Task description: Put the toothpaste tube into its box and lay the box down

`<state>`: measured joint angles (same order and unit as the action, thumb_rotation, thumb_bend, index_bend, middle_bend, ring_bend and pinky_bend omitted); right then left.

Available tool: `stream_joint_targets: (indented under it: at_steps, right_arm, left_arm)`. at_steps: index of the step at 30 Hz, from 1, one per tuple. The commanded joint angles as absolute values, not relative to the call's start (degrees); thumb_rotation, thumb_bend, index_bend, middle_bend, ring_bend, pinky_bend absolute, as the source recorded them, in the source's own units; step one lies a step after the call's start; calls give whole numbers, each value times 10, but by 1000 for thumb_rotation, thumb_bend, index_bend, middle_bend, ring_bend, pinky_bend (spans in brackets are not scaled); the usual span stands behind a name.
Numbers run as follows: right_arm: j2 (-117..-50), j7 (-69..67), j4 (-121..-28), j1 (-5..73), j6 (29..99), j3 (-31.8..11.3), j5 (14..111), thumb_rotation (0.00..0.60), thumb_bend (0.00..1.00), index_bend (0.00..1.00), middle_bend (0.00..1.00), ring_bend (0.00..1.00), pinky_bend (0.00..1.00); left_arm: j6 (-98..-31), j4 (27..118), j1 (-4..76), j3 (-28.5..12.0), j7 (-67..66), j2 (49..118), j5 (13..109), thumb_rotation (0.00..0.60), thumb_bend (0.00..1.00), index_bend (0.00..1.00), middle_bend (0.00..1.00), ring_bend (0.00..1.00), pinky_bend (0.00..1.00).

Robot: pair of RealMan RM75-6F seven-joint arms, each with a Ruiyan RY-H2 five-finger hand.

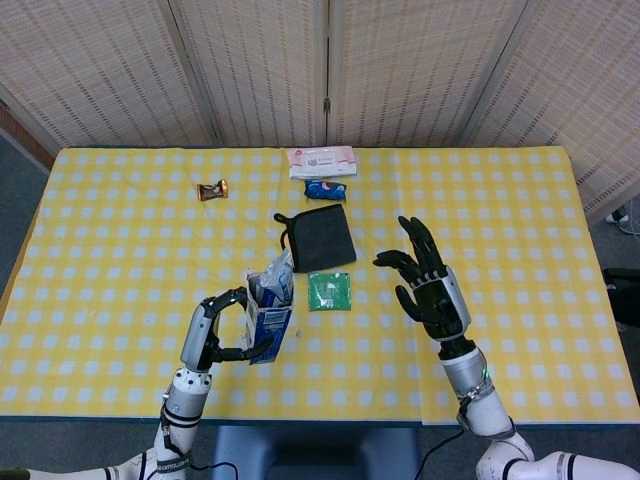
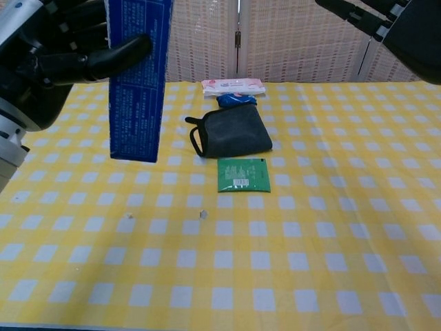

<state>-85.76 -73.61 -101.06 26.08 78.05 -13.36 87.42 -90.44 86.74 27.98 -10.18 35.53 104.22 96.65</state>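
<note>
My left hand point(image 1: 212, 328) point(image 2: 43, 62) grips the blue toothpaste box point(image 1: 270, 320) point(image 2: 136, 83) and holds it nearly upright above the near-left part of the table. The box's top flaps stand open, and the white toothpaste tube point(image 1: 277, 276) sticks out of the opening. My right hand point(image 1: 428, 290) point(image 2: 396, 27) is raised to the right of the box, fingers spread, holding nothing and apart from it.
On the yellow checked tablecloth point(image 1: 120, 240) lie a dark pouch point(image 1: 318, 238) point(image 2: 232, 131), a green sachet point(image 1: 328, 291) point(image 2: 243, 174), a blue packet point(image 1: 327, 187), a pink-and-white tissue pack point(image 1: 320, 160) and a brown candy point(image 1: 212, 190).
</note>
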Motion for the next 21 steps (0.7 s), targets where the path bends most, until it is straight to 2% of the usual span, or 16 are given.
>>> stream_joint_targets:
  at_steps: [1,7,11,21]
  right_arm:
    - [-858,-736,-1011,261,781,-134,874,600,437,0,38,276,262]
    - [-857,-737,-1011,260,782,-134,874,600,437,0,38,275,263]
    - [-857,-739,-1010,260,782,-134,873,600,437,0,38,277,262]
    - [-857,-745,-1009,260,783,-135,872,600,436,0,38,276,263]
  left_arm:
    - [-906,868,281,-101,355,1042,968,600,251,649,807,597,620]
    - [-901,867,283,-95,355,1039,967,600,249,618,772,513,550]
    - [-898,863,284,-92,353,1038,966,600,247,607,760,496,521]
    - [-894,861,287,-88,353,1036,964,600,234,571,706,404,347]
